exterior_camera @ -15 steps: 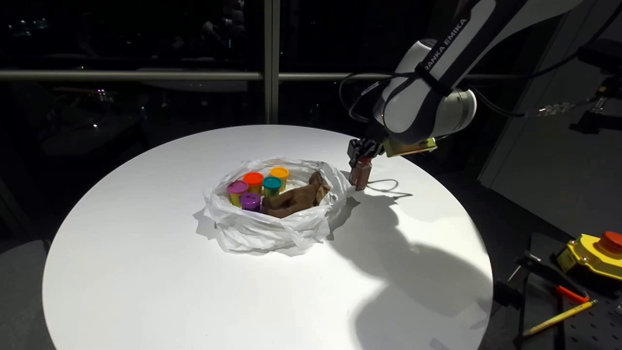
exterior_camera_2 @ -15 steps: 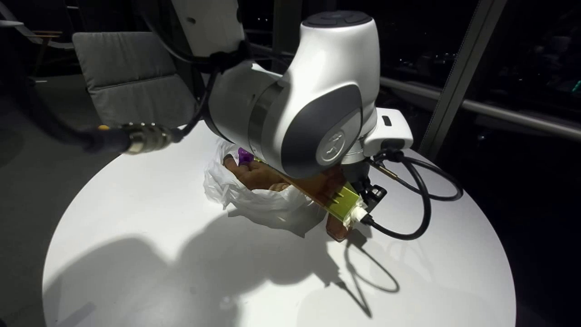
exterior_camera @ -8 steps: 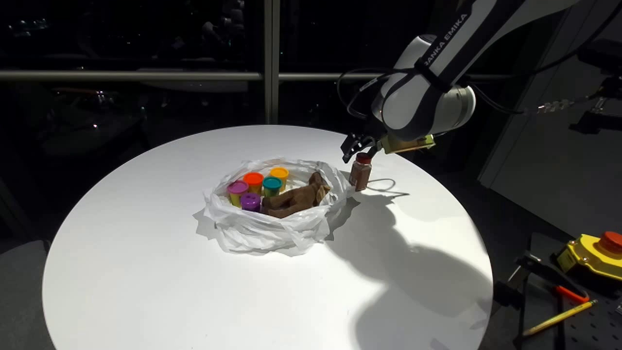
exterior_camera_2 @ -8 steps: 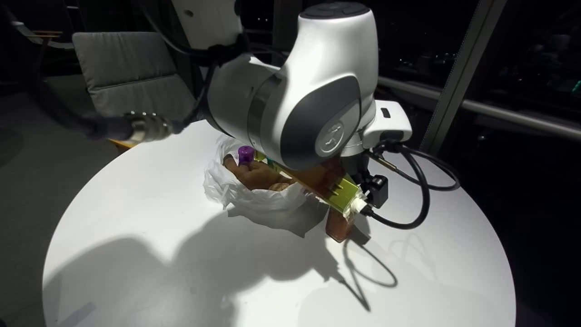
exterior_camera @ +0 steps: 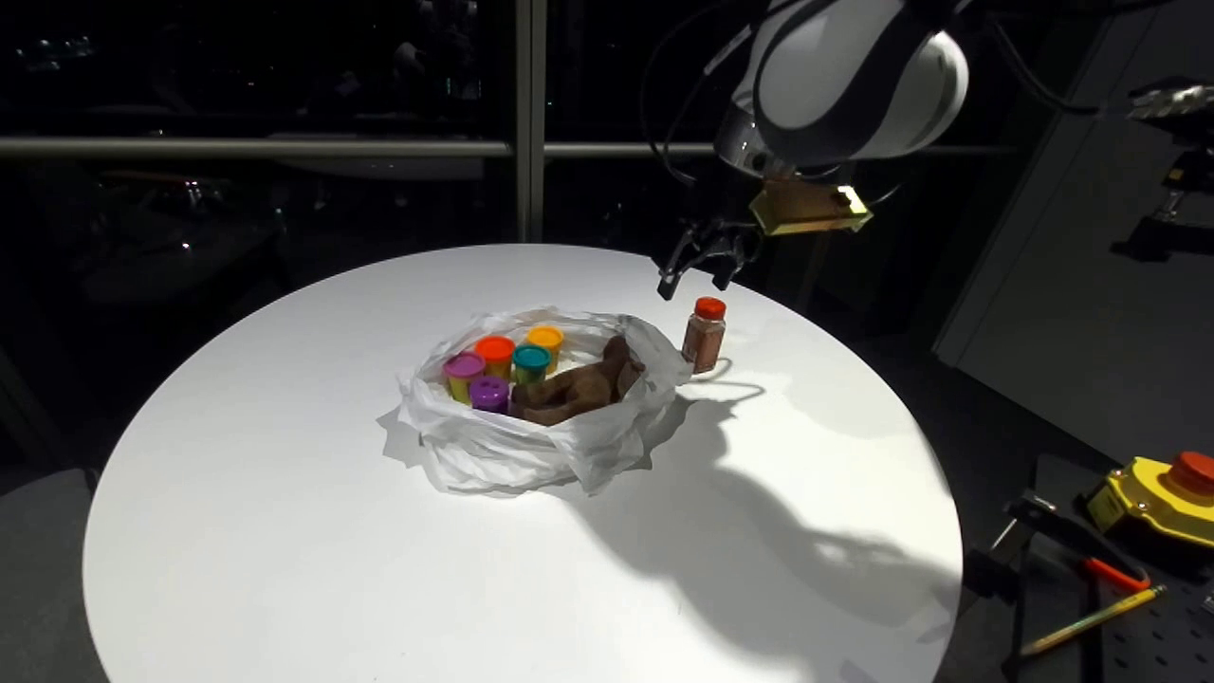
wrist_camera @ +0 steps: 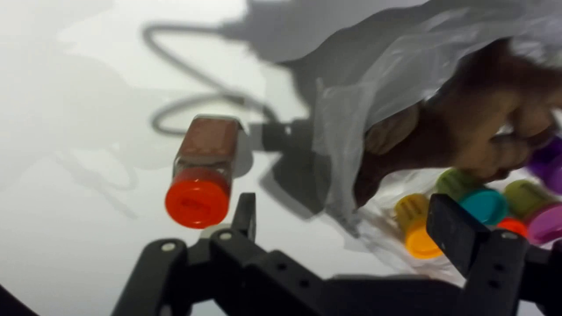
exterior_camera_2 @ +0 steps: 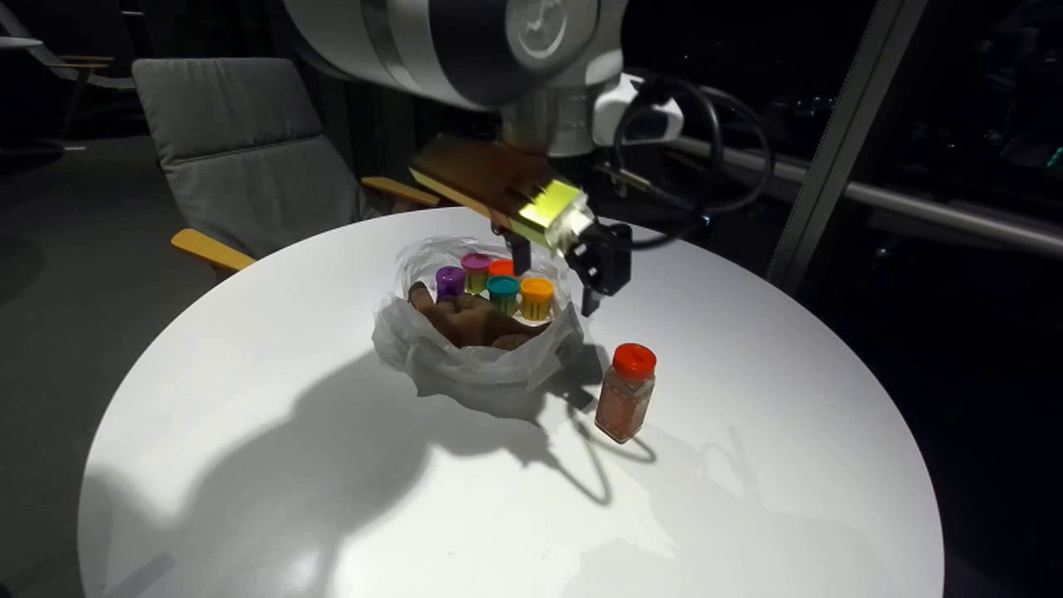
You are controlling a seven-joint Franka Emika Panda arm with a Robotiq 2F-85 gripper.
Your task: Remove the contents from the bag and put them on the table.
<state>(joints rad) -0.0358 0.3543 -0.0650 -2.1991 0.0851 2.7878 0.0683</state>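
Note:
The red-capped bottle (exterior_camera_2: 625, 403) stands upright on the white table (exterior_camera: 332, 550), just outside the bag. My gripper (wrist_camera: 342, 206) is open with nothing between its fingers, raised above the tabletop between bottle and bag; an exterior view shows the gripper (exterior_camera: 695, 285) too. Crumpled and wide-mouthed, the white plastic bag (exterior_camera: 517, 455) sits around the brown toy animal (exterior_camera: 574, 391) and several cups. Their lids are purple (exterior_camera: 489, 393), pink (exterior_camera: 465, 367), red-orange (exterior_camera: 495, 348), teal (exterior_camera: 531, 358) and yellow (exterior_camera: 545, 339). In the wrist view, one finger partly covers the yellow-lidded cup (wrist_camera: 419, 239).
A grey chair (exterior_camera_2: 241, 158) with wooden armrests stands beyond the table edge. Off the table, a dark stand holds a yellow box with a red button (exterior_camera: 1162, 493) and a yellow pencil (exterior_camera: 1091, 621). A cable loops (exterior_camera_2: 739, 158) from the wrist.
The gripper has opened and let go of the bottle's cap. The arm has lifted and shifted from the bottle toward the bag. The bottle has stayed upright in place.

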